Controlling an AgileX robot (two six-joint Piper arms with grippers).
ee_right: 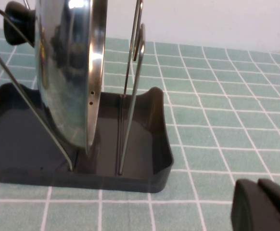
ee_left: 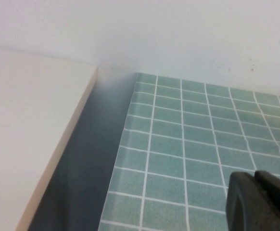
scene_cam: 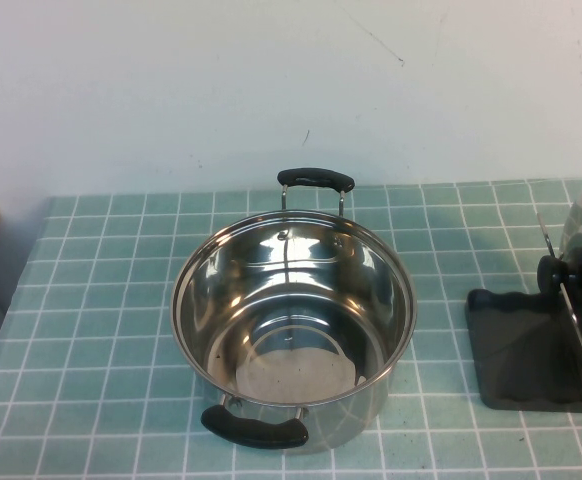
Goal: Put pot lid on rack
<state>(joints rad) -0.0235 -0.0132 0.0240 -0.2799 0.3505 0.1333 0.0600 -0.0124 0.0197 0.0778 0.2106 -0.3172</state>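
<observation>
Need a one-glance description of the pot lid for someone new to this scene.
Find the big open steel pot mid-table, then look to the dark rack at the right edge. The pot lid stands on edge between its wire dividers: a shiny steel dome with a black knob. Neither end effector touches it.

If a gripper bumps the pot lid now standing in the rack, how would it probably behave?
The pot lid stands on edge between the rack's thin wires, so it may rock or tip. Its polished steel looks slippery; the knob seems a safer hold.
</observation>
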